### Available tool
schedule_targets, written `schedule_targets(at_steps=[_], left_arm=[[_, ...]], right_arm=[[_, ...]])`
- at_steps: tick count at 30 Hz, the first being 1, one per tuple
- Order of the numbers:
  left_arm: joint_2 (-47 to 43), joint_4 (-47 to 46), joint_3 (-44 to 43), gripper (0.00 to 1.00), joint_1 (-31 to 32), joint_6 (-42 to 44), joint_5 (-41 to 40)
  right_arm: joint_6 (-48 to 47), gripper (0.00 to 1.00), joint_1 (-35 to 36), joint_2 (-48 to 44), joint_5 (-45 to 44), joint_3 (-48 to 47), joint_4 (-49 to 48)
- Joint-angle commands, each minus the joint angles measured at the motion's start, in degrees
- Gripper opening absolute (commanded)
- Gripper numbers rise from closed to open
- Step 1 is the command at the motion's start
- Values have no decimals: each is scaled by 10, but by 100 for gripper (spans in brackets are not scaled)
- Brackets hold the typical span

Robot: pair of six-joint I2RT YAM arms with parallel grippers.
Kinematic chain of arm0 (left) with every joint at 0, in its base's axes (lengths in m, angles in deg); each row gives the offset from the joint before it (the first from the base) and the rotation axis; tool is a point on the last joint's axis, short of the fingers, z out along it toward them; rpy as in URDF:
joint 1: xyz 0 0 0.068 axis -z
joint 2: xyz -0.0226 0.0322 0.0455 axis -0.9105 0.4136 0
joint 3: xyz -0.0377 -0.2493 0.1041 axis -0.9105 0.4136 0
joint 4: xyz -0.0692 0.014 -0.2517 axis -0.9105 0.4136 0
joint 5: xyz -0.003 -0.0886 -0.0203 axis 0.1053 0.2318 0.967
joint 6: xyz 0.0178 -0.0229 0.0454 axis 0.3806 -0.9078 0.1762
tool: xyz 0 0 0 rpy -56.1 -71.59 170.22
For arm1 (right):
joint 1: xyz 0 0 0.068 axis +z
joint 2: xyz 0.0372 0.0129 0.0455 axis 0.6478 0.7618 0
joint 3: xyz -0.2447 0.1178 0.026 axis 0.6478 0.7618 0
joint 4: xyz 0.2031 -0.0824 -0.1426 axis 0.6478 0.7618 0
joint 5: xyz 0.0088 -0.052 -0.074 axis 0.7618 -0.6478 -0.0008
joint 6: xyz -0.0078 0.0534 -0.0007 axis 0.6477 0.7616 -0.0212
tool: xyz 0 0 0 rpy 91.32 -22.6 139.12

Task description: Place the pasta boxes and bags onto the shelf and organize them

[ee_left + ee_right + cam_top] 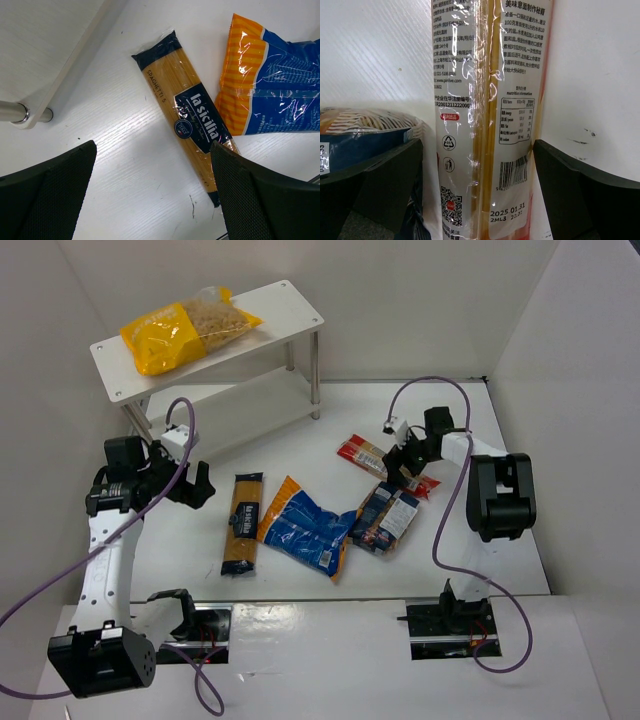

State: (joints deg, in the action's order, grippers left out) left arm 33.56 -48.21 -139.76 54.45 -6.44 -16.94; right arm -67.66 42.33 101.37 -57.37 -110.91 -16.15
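On the top board of the small white two-tier shelf (290, 302) lies the big yellow-and-clear macaroni bag (190, 328), while in front of that shelf the left gripper (202, 487) hangs with fingers spread and the right gripper (405, 468), also spread, straddles the long red-and-clear spaghetti bag (362, 453), hiding much of it from above.

Studio view from above: my left arm (105, 570) and right arm (500, 495) are built of slim white links joined by blocky black motor housings, each rising from a black base mount. Purple cables (430, 379) loop out from small white connectors at both wrists. Seen close up, my fingers (45, 200) are matte black wedges with fine mesh-textured faces.
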Motion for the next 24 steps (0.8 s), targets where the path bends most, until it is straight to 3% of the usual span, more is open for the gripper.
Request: schedule_targets(at_steps=[1,9,20,22,23,24], left_arm=[[2,-7,1,100,-2,15,11],[7,-7,1,100,-2,20,11],[7,-7,1,100,-2,20,11],[7,-7,1,100,-2,20,11],[7,-7,1,100,-2,20,11],[7,-7,1,100,-2,20,11]], right_arm=[[4,100,-4,6,32,-11,-36],[51,100,-4,23,-10,-25,-61],[63,100,2,47,-71,-68,-14],[55,86,9,53,-76,-75,-2],[55,61,22,60,-94,-81,-1],[48,24,32,68,-106,-95,21]])
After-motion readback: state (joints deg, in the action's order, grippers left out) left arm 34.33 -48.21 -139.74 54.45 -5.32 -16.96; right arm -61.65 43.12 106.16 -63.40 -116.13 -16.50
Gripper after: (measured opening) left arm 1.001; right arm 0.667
